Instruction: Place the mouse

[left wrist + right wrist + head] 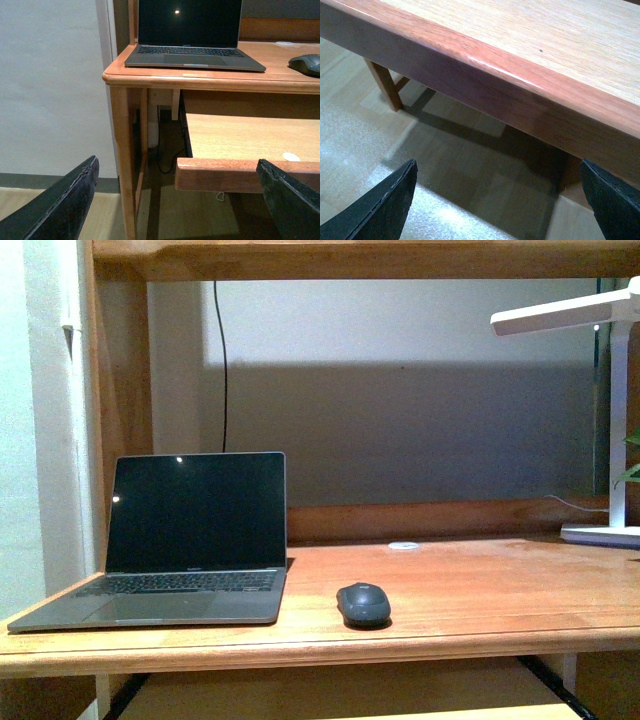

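Note:
The mouse point(363, 604), a small dark grey-black oval, lies on the wooden desk point(480, 590) just right of the open laptop point(190, 540). It also shows at the edge of the left wrist view point(306, 64). Neither arm shows in the front view. My left gripper point(180, 200) is open and empty, low in front of the desk's pull-out shelf point(240, 172), well below the mouse. My right gripper point(497, 200) is open and empty, below the front edge of a wooden board point(520, 75), above the floor.
A white desk lamp point(600, 390) stands at the desk's right. A small flat white disc point(404, 545) lies behind the mouse. A black cable point(222, 360) hangs down the back wall. Another white disc point(290, 156) lies on the pull-out shelf. A desk leg point(122, 150) stands left.

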You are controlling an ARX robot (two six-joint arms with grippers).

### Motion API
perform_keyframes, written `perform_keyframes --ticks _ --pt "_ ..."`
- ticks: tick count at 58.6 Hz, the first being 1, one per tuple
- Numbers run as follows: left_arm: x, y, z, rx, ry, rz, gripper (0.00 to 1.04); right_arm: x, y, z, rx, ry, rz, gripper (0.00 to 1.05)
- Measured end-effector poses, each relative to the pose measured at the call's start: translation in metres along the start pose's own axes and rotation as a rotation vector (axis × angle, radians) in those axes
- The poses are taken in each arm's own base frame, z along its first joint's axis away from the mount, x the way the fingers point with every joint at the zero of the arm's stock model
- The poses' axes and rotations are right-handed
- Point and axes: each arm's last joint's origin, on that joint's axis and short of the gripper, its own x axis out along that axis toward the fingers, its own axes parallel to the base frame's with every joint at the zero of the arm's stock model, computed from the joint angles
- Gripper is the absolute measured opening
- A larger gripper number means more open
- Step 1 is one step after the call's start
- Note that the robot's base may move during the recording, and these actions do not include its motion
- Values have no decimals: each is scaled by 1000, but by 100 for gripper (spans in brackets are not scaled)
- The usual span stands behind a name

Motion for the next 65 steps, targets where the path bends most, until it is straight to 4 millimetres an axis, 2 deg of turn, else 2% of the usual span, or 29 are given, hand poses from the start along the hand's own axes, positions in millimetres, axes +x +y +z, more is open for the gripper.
perform_keyframes --ticks 17,22,41,53,65 --pt "0 0 0 0 0 0 97 46 21 12 -5 18 -12 97" --pt "0 0 0 0 0 0 97 66 25 24 -2 10 -32 97" --pt "0 0 0 0 0 0 97 124 38 71 -3 -42 -69 97" --pt "0 0 0 0 0 0 97 160 46 87 -12 -32 -90 97" --pt "0 0 0 0 0 0 97 188 55 103 -12 -39 -96 97"
